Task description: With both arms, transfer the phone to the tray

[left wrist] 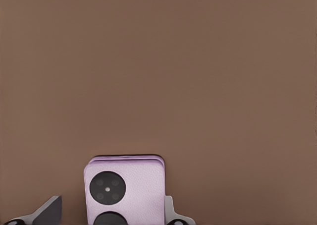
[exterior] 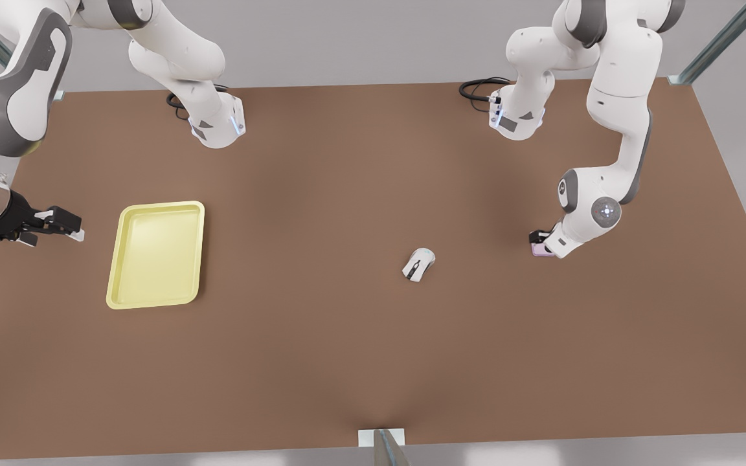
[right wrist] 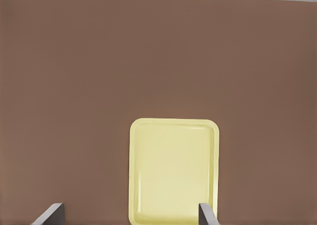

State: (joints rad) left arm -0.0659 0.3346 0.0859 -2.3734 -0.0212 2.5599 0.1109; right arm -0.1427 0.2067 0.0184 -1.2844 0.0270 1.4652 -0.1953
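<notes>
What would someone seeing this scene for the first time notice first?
Probably the pale yellow tray, bright on the brown table at the front view's left, with the right gripper open beside it. At the front view's right, the left gripper is down at the pink phone, fingers either side. A white mouse lies between.

A matt, smooth brown finish is shown on the bench (exterior: 347, 349). The phone (left wrist: 131, 185) is given a finely grained, leather-like pink face. The tray (right wrist: 173, 131) looks like smooth, softly sheened pale yellow plastic.
</notes>
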